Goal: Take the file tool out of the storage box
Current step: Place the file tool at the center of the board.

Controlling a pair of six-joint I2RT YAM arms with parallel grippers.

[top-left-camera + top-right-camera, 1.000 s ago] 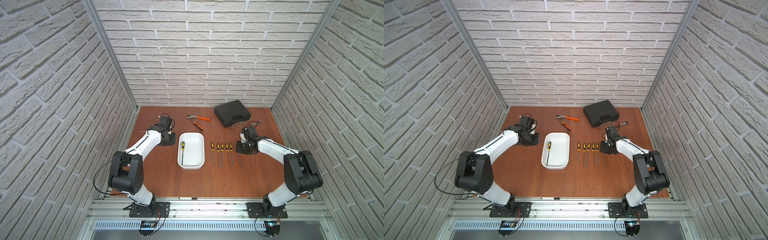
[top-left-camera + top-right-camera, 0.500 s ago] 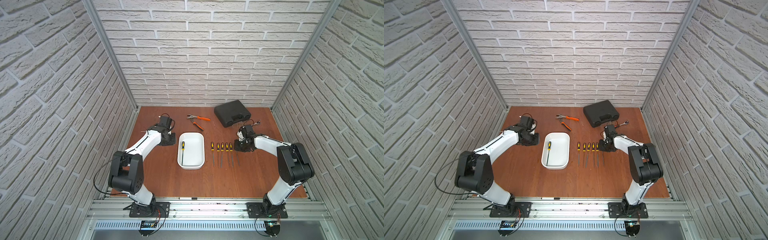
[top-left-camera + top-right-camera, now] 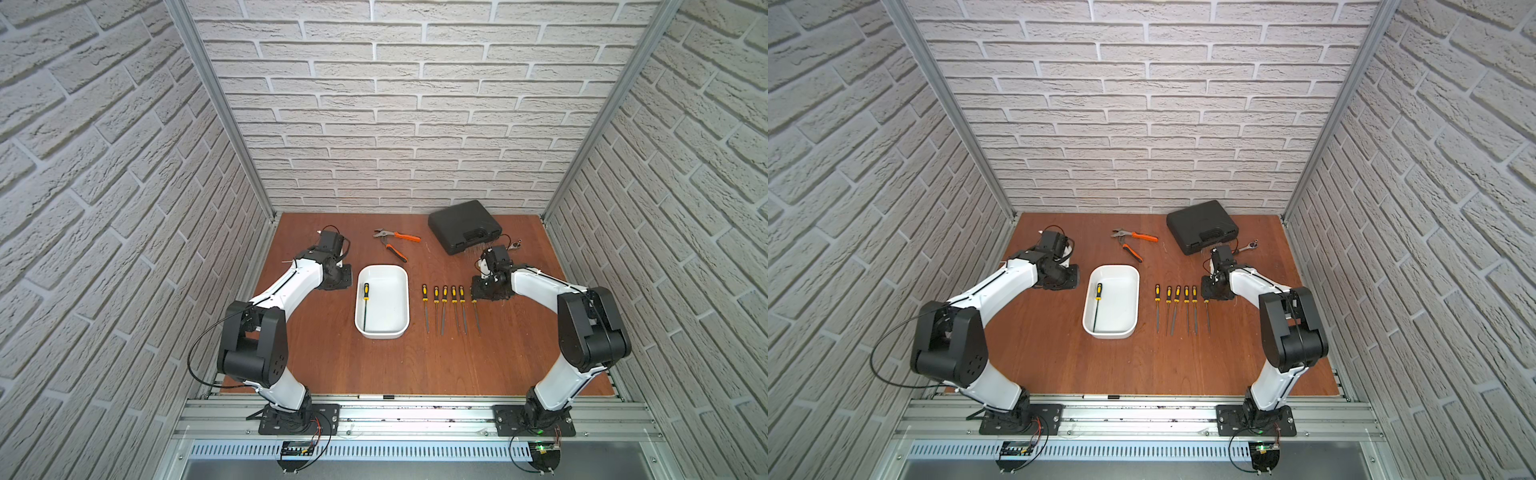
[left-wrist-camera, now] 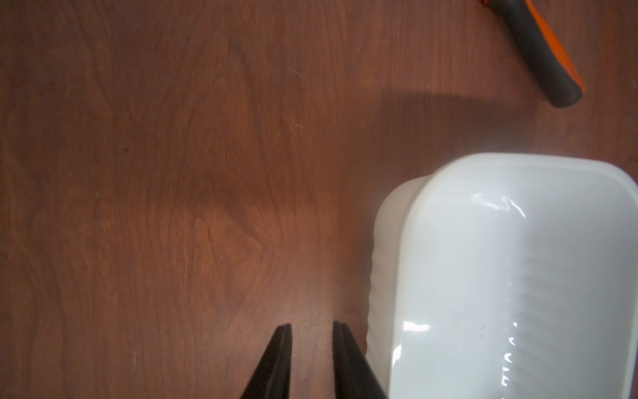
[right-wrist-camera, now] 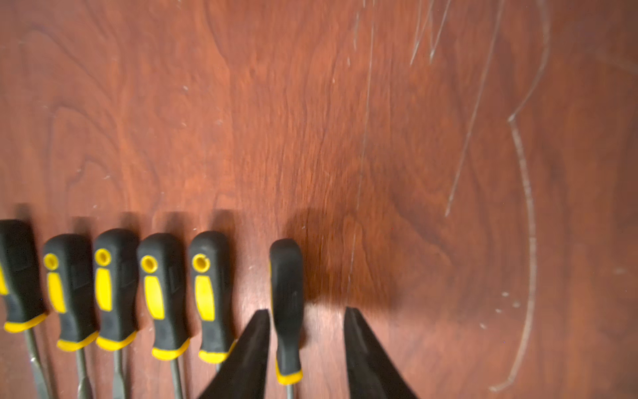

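Yellow-and-black file (image 3: 365, 293) lies in white storage box (image 3: 390, 291), along its 9 o'clock wall, handle toward 12; left gripper (image 4: 312, 325) slightly parted, empty, beside box; right gripper (image 5: 306, 311) released, straddling end file (image 5: 286, 293) of tabletop row (image 3: 445, 293) at box's 3 o'clock.

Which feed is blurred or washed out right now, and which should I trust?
Left wrist view: the storage box is washed out, with glare streaks on its inner wall. Right wrist view: soft overall, and the file between the open fingers of the right gripper looks smeared. Both top views: sharp and evenly lit.
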